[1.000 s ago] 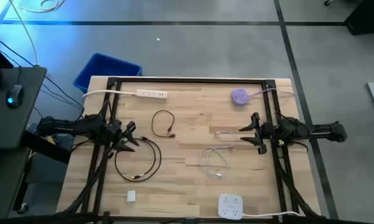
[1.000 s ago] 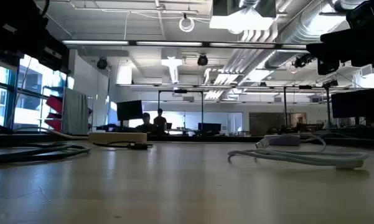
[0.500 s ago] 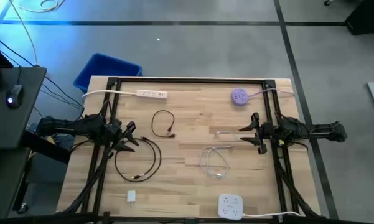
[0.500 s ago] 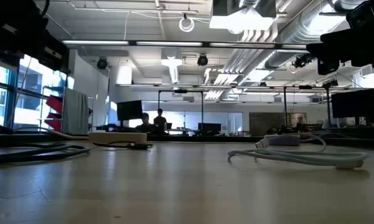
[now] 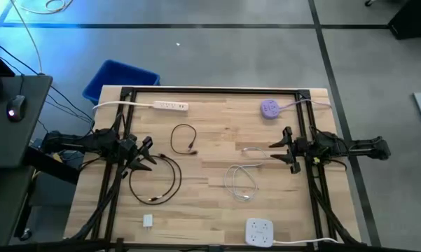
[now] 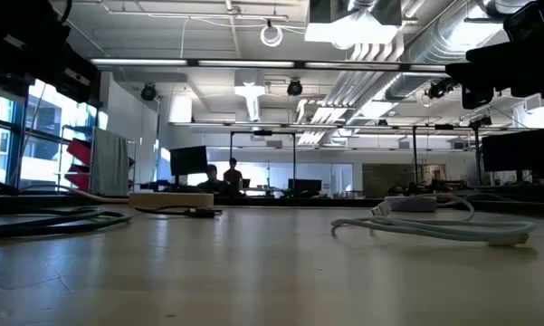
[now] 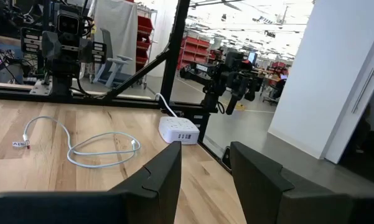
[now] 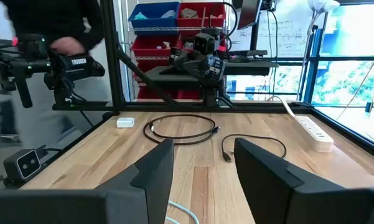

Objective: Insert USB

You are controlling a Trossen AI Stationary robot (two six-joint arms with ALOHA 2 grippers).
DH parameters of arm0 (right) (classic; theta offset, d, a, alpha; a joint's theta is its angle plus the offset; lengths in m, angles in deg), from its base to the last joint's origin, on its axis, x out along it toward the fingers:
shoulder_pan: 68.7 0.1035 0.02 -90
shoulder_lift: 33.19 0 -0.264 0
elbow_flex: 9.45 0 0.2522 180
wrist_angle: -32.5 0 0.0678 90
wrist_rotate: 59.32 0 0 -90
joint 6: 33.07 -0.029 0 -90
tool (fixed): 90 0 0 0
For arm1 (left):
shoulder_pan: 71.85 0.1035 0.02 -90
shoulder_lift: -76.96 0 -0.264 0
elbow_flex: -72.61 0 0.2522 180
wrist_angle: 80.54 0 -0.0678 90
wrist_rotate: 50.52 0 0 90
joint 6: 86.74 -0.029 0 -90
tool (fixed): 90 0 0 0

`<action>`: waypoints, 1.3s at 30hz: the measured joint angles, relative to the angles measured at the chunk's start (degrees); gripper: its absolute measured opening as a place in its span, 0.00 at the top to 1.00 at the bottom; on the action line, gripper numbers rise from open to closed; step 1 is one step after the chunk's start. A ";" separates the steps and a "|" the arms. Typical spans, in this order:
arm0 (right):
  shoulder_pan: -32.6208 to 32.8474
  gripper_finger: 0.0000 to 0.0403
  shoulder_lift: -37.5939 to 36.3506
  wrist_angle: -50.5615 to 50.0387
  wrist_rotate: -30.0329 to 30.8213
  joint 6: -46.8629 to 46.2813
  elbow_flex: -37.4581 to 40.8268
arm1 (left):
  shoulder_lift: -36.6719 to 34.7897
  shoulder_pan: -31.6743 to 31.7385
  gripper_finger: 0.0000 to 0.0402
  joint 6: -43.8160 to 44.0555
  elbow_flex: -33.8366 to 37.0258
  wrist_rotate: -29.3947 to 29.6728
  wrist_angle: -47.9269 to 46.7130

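The left end effector (image 5: 146,152) hangs over the left edge of the table (image 5: 217,136), fingers spread apart and holding nothing; its wrist view shows both dark fingers (image 7: 168,171) with a clear gap between them. The right end effector (image 5: 286,149) sits opposite at the right edge, likewise released and empty, its fingers (image 8: 155,163) parted in its own wrist view.

Just ahead of the left end effector lies a large black cable loop (image 5: 156,179), and a smaller black cable (image 5: 183,138) lies a little further in, toward the table's middle. Just in front of the right end effector is a short white cable (image 5: 253,151), with a longer white cable (image 5: 241,183) coiled nearer the table's front edge. A small white charger block (image 5: 148,221) sits well off to the front of the left end effector. A white multi-port hub (image 5: 259,232) rests at the front edge, a white power strip (image 5: 169,106) at the far edge on the left arm's side, and a purple round hub (image 5: 269,108) at the far edge beside the right arm.

Nothing is grasped, so the task appears to be at its start, both arms waiting. The next move likely calls for one end effector to descend on a cable's USB plug, close near the connector, and align it squarely with a port. Which cable and socket are intended cannot be told.
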 joint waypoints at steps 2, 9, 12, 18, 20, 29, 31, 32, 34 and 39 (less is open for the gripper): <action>0.00 0.61 0.00 0.00 0.02 0.00 0.02 | 0.00 0.00 0.71 0.00 0.02 0.00 0.00; 0.00 0.61 0.00 0.00 0.02 0.01 0.01 | 0.00 0.00 0.71 0.02 0.01 0.02 0.00; 0.00 0.61 -0.01 0.00 0.01 0.01 0.00 | 0.00 0.00 0.71 0.00 0.01 0.01 0.00; 0.00 0.61 -0.02 0.00 0.02 0.00 0.00 | 0.00 0.00 0.71 0.00 0.02 0.00 0.00; 0.00 0.61 0.00 0.00 0.00 0.00 0.00 | 0.00 0.00 0.71 0.00 0.02 0.02 0.00; -0.01 0.61 -0.01 0.00 0.01 0.01 0.00 | 0.00 -0.04 0.71 12.27 0.01 2.69 1.36; 0.00 0.61 0.00 0.00 0.02 0.02 0.02 | 0.00 -0.02 0.71 21.17 0.02 4.79 1.36; 0.00 0.61 0.00 0.00 0.02 0.00 0.00 | 0.00 -0.02 0.71 25.05 0.00 6.47 1.36; -0.02 0.61 0.00 0.00 0.00 0.00 0.00 | 0.00 -0.02 0.71 35.04 0.00 9.68 1.36; 0.00 0.61 0.00 0.00 0.01 0.00 0.01 | 1.15 0.00 0.71 47.98 0.07 22.91 0.60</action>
